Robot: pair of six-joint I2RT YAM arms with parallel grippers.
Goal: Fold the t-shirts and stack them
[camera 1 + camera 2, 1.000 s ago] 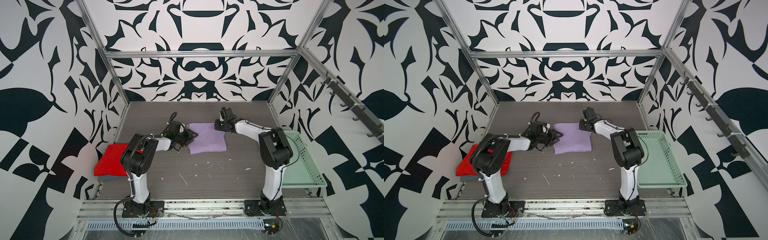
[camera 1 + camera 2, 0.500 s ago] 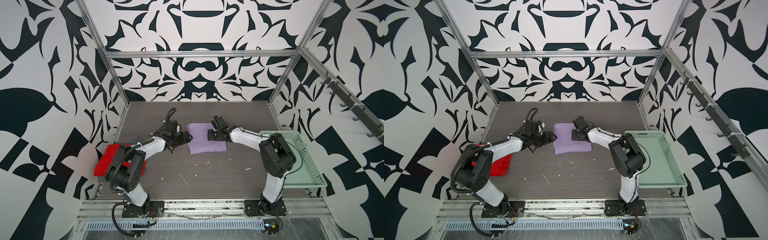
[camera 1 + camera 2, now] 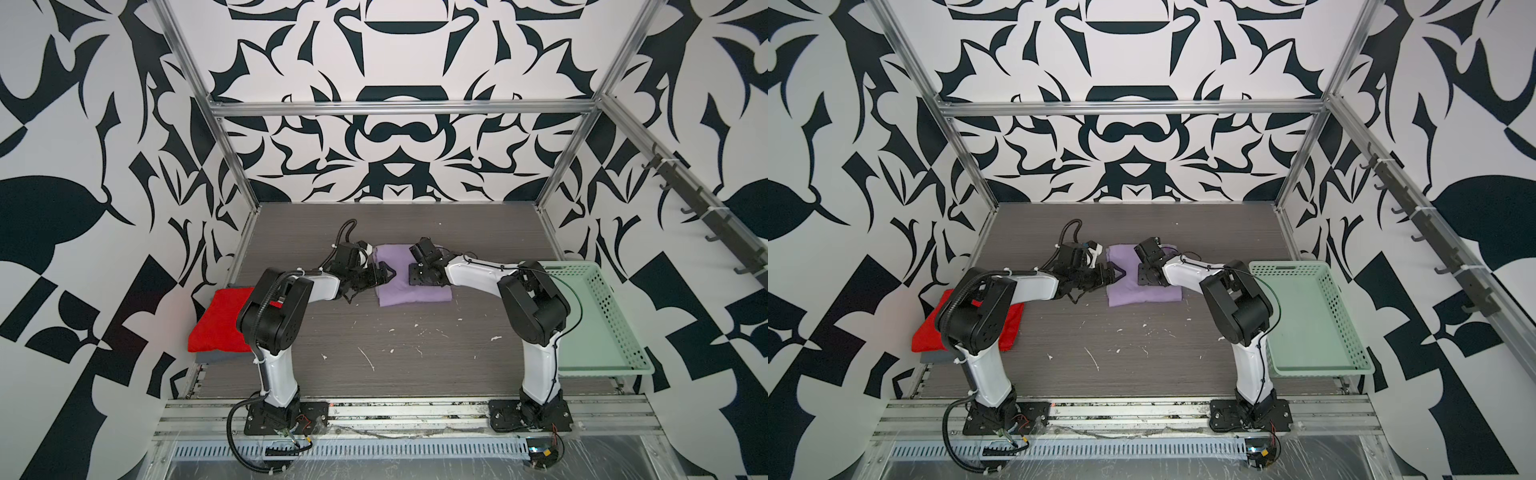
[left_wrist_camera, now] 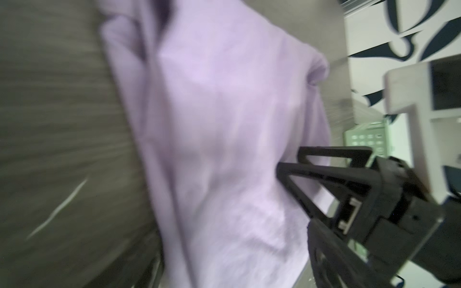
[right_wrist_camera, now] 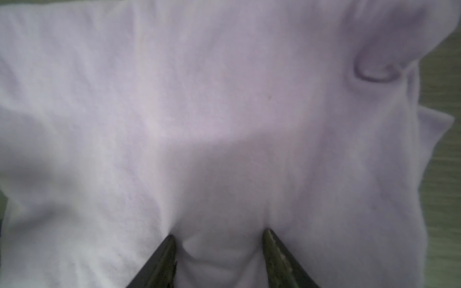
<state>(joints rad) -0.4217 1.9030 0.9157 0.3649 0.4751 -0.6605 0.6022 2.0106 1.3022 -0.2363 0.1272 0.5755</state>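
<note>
Lavender t-shirt (image 3: 415,294) is seen folded into a near-square pad at mid-table, flat on the grey table (image 3: 415,353). No clear long axis is made out.

Left gripper (image 3: 374,283) is held at the pad's left edge, jaws wide apart, nothing clamped. In the blurred left wrist view the edge seems to be straddled, but that is not certain.

Right gripper (image 5: 218,237) is set on top of the pad, jaws part-open. Its tips are pressed into the cloth, with a small pucker raised between them that does not look pinched.

Red t-shirt (image 3: 216,324) is stacked on the grey-blue t-shirt (image 3: 220,356) at the table's left edge, well apart from the pad. The stack thus lies leftward, so the left arm is judged nearer for the carry.

Mint basket (image 3: 604,369) is parked on the right, out of that path. Patterned walls are close on three sides.
</note>
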